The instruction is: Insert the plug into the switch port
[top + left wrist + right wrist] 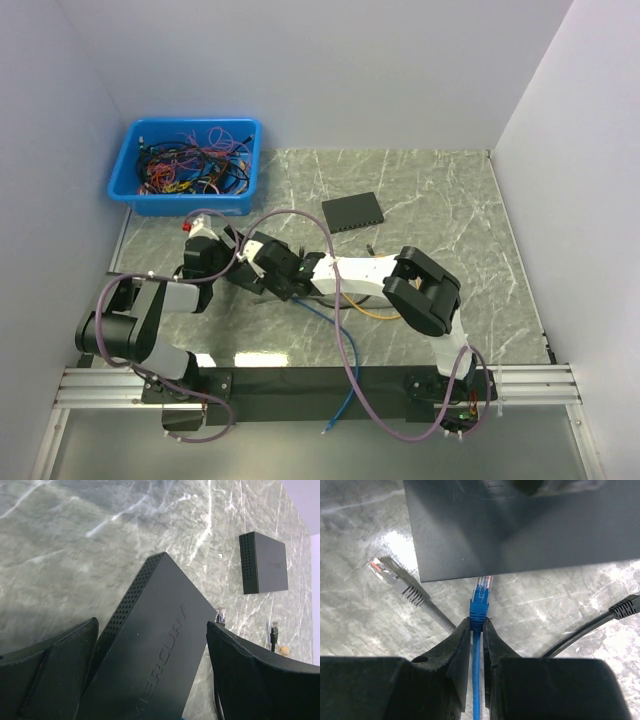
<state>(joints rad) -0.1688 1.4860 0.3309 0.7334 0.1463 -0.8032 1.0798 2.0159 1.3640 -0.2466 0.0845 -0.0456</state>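
My left gripper [151,625] is open around a black switch marked MERCURY [155,650], one finger on each side of it; in the top view they are left of centre [245,255]. My right gripper [477,622] is shut on the boot of the blue plug [481,597]. The plug's clear tip meets the near edge of the switch [520,525], where the ports are hidden in shadow. In the top view the right gripper [290,280] meets the left one, and the blue cable [340,350] trails off the table's near edge.
A second black switch [352,211] lies on the marble further back; it also shows in the left wrist view [265,562]. A loose grey plug [395,580] and a black cable [615,612] lie beside the blue plug. A blue bin of cables [185,165] stands back left.
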